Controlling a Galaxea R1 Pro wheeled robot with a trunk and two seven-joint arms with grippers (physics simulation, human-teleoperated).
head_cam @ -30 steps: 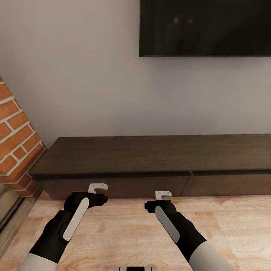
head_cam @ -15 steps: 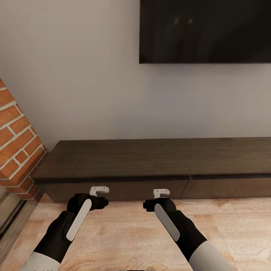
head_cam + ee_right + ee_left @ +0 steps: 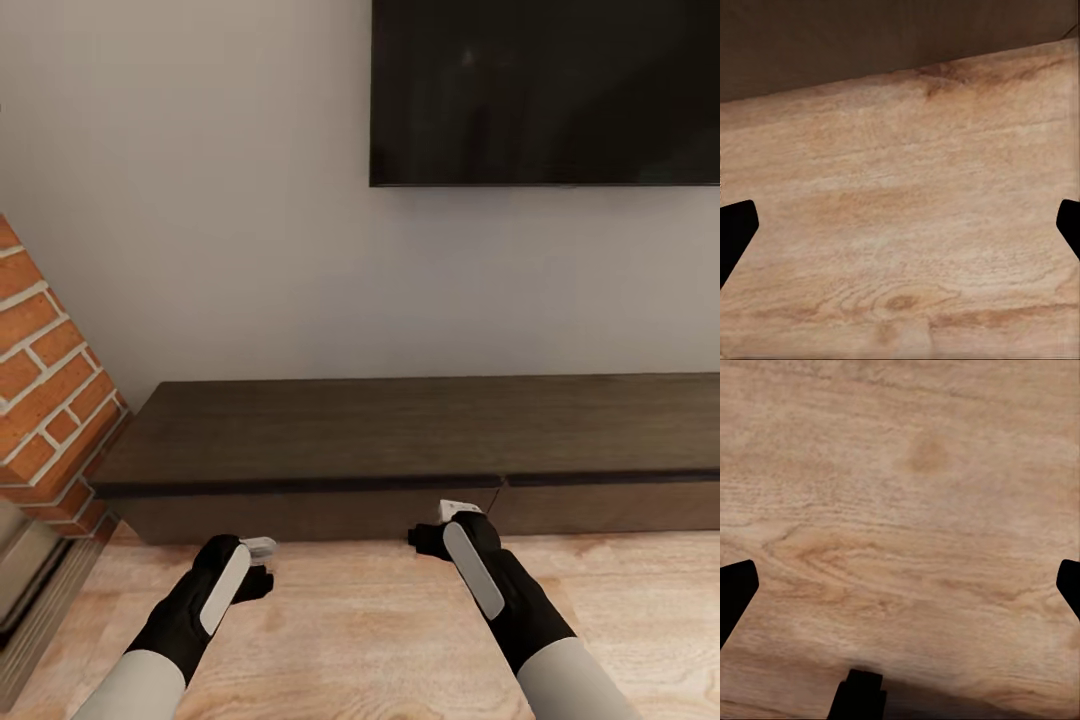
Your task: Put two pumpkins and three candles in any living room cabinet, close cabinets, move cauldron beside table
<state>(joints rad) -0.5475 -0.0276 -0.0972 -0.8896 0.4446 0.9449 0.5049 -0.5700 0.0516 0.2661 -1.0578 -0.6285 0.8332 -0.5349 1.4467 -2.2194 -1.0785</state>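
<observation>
Compared with a second ago, the left arm is lowering and the right is moving out to the right a little: the left gripper (image 3: 258, 548) is now sitting lower over the floor (image 3: 350, 620), while the right gripper (image 3: 458, 510) is staying close to the front of the cabinet (image 3: 400, 420). The whole view is also shifting, so the camera is moving too. I judge the robot is settling in front of the cabinet to open a drawer.

Going from the left, the brick fireplace (image 3: 45, 380) is standing against the cabinet's left end. The left gripper is pointing down at bare planks, its fingers spread wide and holding nothing. The cabinet is running along the wall under the television (image 3: 545, 90), and its two drawer fronts are looking closed. The right gripper's fingers are also wide and empty, near the lower edge of the drawer front (image 3: 870, 37).

The smooth fronts have no handle, which may be making the opening difficult.
</observation>
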